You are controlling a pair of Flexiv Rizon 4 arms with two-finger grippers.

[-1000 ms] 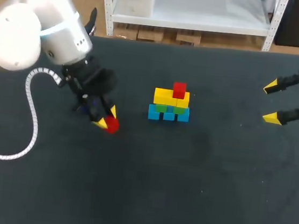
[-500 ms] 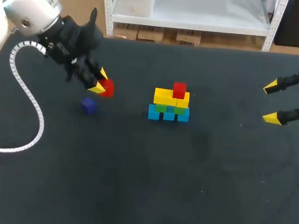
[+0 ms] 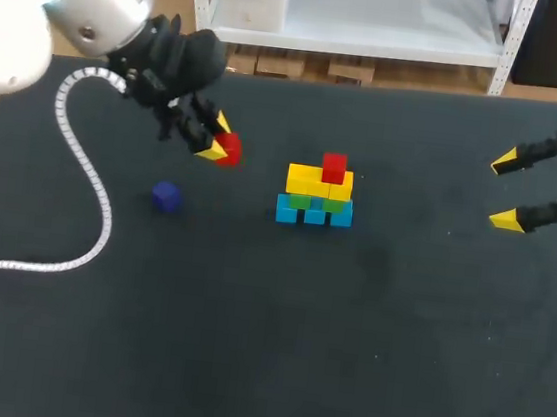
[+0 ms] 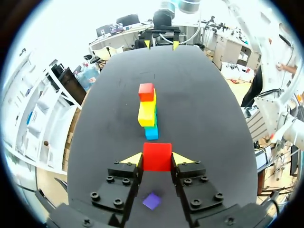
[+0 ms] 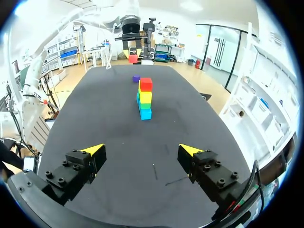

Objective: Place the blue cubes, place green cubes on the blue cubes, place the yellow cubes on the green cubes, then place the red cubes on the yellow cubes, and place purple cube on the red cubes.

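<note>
- Black bench carries a stack at frame centre in the head view. Its layers are small blue cubes at the base, green cubes on them and yellow cubes above.
- One placed red cube sits on the right part of the yellow row; the yellow surface to its left is bare.
- Small, hard-edged gripped red cube is upper left of the stack, clear of the bench. The yellow-tipped left jaws are clenched on two of its opposite flat faces.
- Small purple cube lies alone on the bench, left of the stack. In the left wrist view it shows beneath the left jaws.
- At the frame's right edge the right jaws stand spread wide, nothing between them, well apart from the stack.
- Handling, as judged: the cube looks light, stiff and smooth-faced, not fragile. A hold centred on opposite side faces leaves its underside free for seating. The stack is loose, so a sideways nudge could topple it.
</note>
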